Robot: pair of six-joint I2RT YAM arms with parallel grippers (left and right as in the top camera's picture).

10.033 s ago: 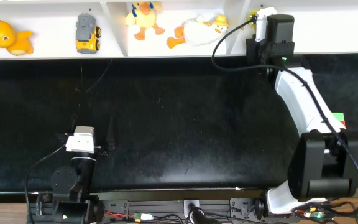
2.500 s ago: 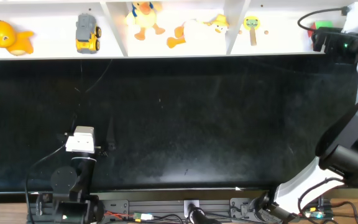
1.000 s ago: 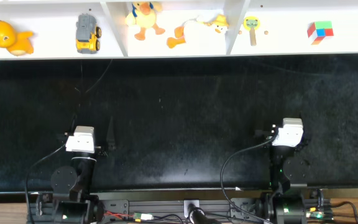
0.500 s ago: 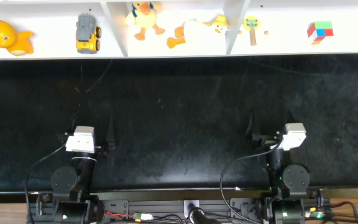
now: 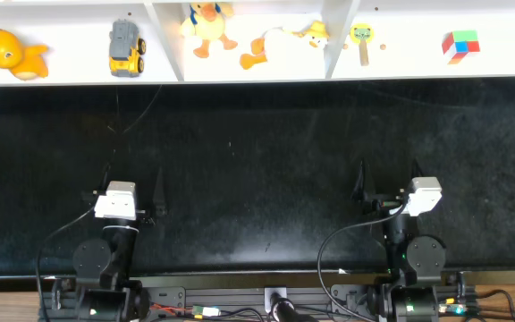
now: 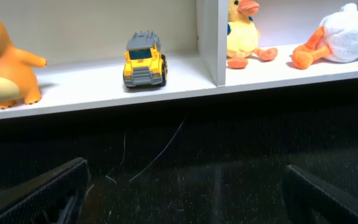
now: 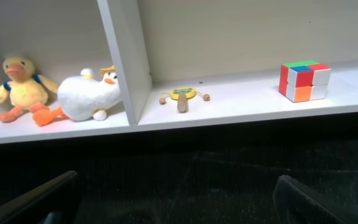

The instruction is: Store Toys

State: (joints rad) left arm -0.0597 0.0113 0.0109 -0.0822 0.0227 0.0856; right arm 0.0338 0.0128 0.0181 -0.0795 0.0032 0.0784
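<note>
The cube [image 5: 460, 45] sits on the shelf [image 5: 405, 63] — well off from the right gripper [image 5: 388, 183], the nearer one; it and the left gripper [image 5: 132, 186] gape, released

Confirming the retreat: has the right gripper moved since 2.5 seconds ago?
Yes. The right gripper has pulled back from the shelf beside the cube to the mat's near side.

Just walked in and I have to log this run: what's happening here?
Nothing is being handled right now. Both arms sit folded at their bases, the left tool and the right tool open and empty over the black table. Six toys are stored on the white shelf: an orange figure, a yellow truck, a yellow duck, a white duck, a small green toy and a coloured cube.
</note>
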